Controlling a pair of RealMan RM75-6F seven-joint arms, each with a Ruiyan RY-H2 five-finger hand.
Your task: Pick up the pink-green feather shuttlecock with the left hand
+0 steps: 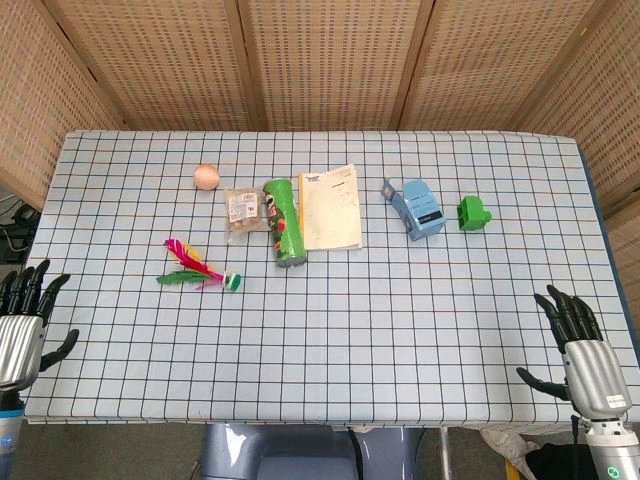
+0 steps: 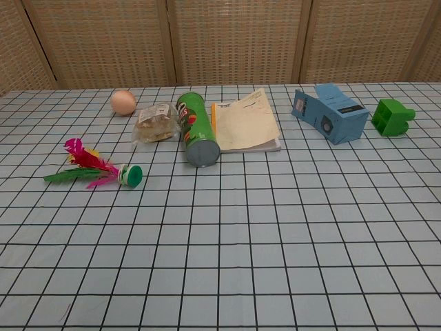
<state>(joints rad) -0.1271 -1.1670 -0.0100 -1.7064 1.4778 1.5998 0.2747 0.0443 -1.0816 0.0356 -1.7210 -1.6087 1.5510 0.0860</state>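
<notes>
The pink-green feather shuttlecock (image 1: 198,268) lies on its side on the checked tablecloth at the left. Its green-and-white base points right and its feathers fan out to the left; the chest view shows the same shuttlecock (image 2: 96,171) at the left. My left hand (image 1: 24,318) hovers at the table's near left corner, fingers spread and holding nothing, well to the left of and nearer than the shuttlecock. My right hand (image 1: 582,345) sits at the near right edge, fingers apart and empty. Neither hand shows in the chest view.
Behind the shuttlecock are an orange ball (image 1: 206,176), a clear snack packet (image 1: 242,213), a green chip can (image 1: 284,222) on its side and a booklet (image 1: 331,206). A blue box (image 1: 414,208) and a green block (image 1: 473,213) lie to the right. Wicker screens (image 1: 320,60) stand behind the table.
</notes>
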